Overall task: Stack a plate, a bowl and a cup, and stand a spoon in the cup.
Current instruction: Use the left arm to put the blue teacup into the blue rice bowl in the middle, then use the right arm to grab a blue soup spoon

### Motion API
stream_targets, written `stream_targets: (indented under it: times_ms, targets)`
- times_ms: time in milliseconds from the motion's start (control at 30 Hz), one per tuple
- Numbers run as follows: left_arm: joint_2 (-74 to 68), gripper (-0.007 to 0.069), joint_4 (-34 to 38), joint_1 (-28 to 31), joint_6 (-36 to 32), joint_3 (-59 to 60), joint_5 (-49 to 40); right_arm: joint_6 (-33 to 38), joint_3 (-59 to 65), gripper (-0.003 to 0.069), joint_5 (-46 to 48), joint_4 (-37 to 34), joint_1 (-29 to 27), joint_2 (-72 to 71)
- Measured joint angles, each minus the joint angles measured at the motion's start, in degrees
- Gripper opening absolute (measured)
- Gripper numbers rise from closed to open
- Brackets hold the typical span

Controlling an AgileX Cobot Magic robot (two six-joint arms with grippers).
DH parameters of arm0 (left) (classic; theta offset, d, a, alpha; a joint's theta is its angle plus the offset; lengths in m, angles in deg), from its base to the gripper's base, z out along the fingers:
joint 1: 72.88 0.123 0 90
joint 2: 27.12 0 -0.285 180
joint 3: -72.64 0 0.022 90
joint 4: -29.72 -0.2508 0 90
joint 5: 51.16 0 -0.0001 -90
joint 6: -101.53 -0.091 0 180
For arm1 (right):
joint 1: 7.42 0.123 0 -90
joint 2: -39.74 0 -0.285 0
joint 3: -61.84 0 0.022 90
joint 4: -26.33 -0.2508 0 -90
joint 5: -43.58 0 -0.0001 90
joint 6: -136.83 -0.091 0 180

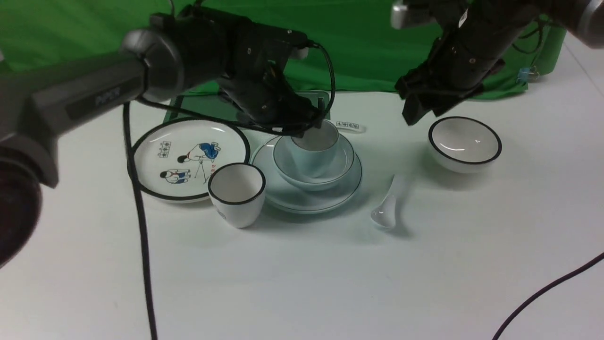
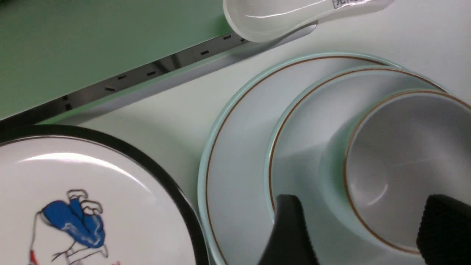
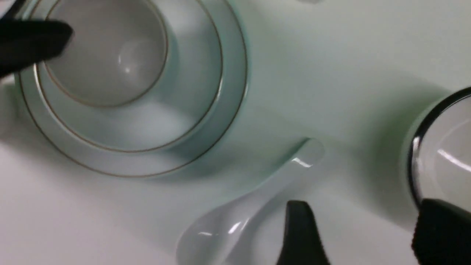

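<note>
**Spoon waiting on the worktop, both claws hanging open**

The plate [image 1: 306,200] is sitting on the worktop [image 1: 424,283] with the bowl [image 1: 340,166] resting in it and the cup [image 1: 314,151] standing upright in the bowl. The spoon [image 1: 389,203] is lying flat to the right of the stack, apart from it, with its scoop toward the robot and its handle pointing away.

Being glazed ceramic, the spoon is likely stiff, light, slippery and easy to chip. Because it is lying so low, pinching across the narrow handle looks the safest hold. That would leave the scoop free to go down into the cup.

The left arm is reaching in from the left with its wrist bent down over the stack. The left claw [image 2: 368,232] is standing with its fingers [image 2: 290,228] spread, clamping nothing; whether either finger is touching the cup is unclear. The right arm is sloping down from the upper right. The right claw [image 3: 368,235] is hovering above the spoon's handle end, jaws apart and empty, near a black-rimmed bowl [image 1: 465,141].
</note>
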State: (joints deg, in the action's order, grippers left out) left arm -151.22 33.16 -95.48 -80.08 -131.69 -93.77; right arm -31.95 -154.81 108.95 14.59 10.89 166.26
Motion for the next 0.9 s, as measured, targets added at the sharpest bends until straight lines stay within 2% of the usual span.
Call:
stream_targets:
  times_ms: [67, 133, 233, 400, 567, 700, 800, 867, 900]
  targets:
    - [4.38, 0.0454, -0.71, 0.05, -0.45, 0.2, -2.82, -1.04, 3.9, 0.0501, -0.13, -0.11, 0.65, 0.06]
    - [8.71, 0.0454, -1.54, 0.12, -0.68, 1.0, -4.79, -1.57, 6.97, 0.0516, -0.55, -0.11, 1.13, 0.06]
    - [17.07, 0.0412, -2.1, 0.12, -1.35, 4.25, -5.83, -3.52, 11.2, 0.0519, -3.34, -0.11, 1.55, 0.06]
    - [32.11, 0.0232, -2.29, 0.12, -1.26, 15.62, -0.78, -8.71, 15.46, 0.0519, -13.87, -0.11, 1.55, 0.41]
    - [45.57, 0.0054, -2.52, 0.18, -0.87, 29.57, 2.25, -11.86, 16.08, 0.0519, -19.27, 3.45, 2.66, 3.12]
    - [53.08, -0.0022, -2.86, 0.18, -0.53, 40.09, 2.42, -12.69, 16.08, 0.0505, -22.22, 4.43, 3.8, 5.68]
    - [58.23, -0.0034, -3.44, 0.18, -0.46, 47.5, 2.91, -13.07, 16.08, 0.0446, -24.4, 4.62, 4.56, 7.29]
    - [62.39, -0.0035, -4.35, 0.23, -0.41, 53.41, 3.08, -12.69, 16.08, 0.0317, -24.14, 5.11, 5.18, 7.78]
    - [63.97, -0.0035, -4.42, 0.23, -0.41, 54.88, 3.08, -12.45, 16.08, 0.0284, -23.91, 5.25, 5.26, 7.78]
